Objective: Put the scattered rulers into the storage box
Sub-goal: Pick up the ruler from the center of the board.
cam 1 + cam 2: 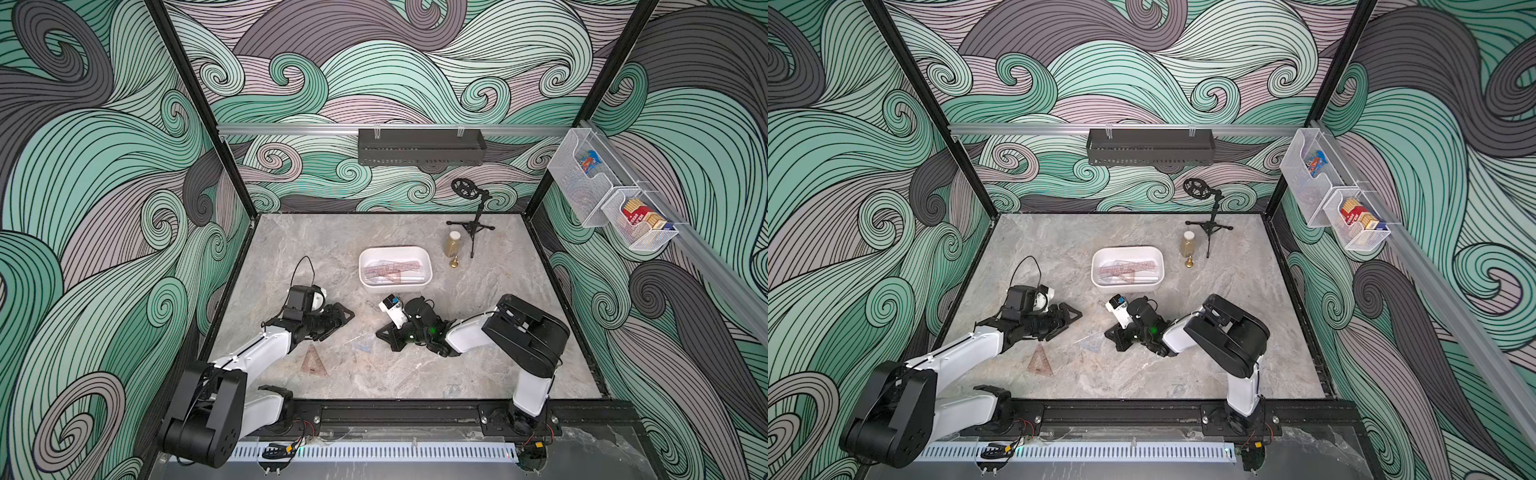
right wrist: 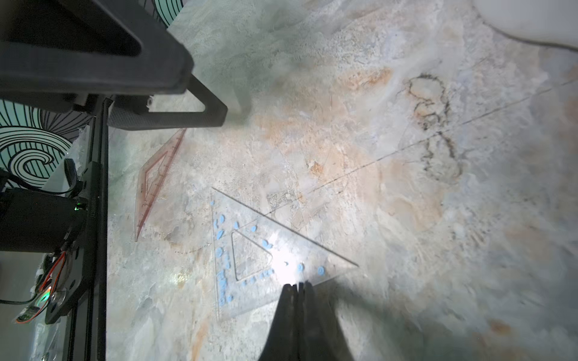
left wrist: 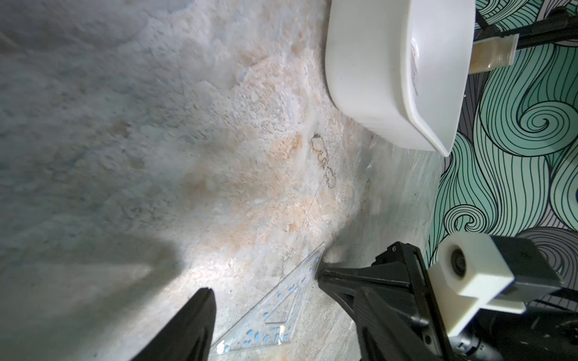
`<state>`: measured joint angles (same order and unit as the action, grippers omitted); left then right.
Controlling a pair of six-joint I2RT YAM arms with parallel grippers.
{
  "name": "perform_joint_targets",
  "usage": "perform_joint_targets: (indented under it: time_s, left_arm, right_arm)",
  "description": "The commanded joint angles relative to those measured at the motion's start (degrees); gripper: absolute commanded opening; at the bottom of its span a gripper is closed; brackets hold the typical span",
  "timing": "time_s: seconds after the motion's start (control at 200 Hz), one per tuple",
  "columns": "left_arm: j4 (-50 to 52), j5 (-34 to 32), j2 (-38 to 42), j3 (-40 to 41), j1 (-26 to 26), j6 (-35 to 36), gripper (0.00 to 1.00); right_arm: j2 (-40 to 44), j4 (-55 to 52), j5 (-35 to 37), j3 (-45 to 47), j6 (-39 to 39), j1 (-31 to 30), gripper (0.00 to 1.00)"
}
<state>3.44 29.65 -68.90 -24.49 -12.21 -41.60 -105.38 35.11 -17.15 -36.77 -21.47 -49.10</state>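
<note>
Several rulers (image 1: 395,268) already lie in the storage box (image 1: 395,287), which sits just toward 12 o'clock from the bench (image 1: 478,332) centre. Two set squares are left out on the bench. A clear one with bluish marks (image 2: 283,247) lies flat at about 7 o'clock from the box. A reddish-brown one (image 2: 154,190) lies farther out along the same line, near the left arm. The right fingers (image 2: 289,312) are pressed together with nothing between them, their tip at the clear set square's edge; whether they touch it I cannot tell. The left fingers (image 3: 187,331) stand spread and empty, at about 12 o'clock from the reddish one. Both pieces look thin, light and stiff, with a slick surface that probably slides on the stone rather than lifting. Lying flat, neither offers an edge to pinch, so one side likely has to be tipped or levered up first. The best hold is probably across the solid band between an outer edge and the triangular cutout, near the middle of a side. The pointed corners look likeliest to flex or snap. The clear one nearly vanishes against the bench, so aiming will be hard.
</note>
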Motion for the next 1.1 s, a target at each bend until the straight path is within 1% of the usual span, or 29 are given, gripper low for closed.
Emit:
perform_joint_targets:
  time_s: [0.0,0.23,0.795,1.096]
  left_arm:
    - [1.5,0.4,0.1,-0.5,0.3,0.3,0.74]
    - [1.5,0.8,0.2,0.0,0.3,0.0,0.74]
    - [-1.1,2.7,-0.2,2.4,0.3,-1.0,0.75]
    - [-1.3,2.2,0.1,2.7,0.0,-1.0,0.76]
  right_arm:
    - [2.6,1.4,-1.0,-0.3,-0.6,-0.4,0.00]
    - [-0.7,1.8,-1.5,-2.8,-0.7,-2.7,0.00]
    - [-3.3,2.8,-1.9,-0.8,-1.0,-2.8,0.00]
    - [-3.5,4.1,-1.8,1.2,-1.6,-2.8,0.00]
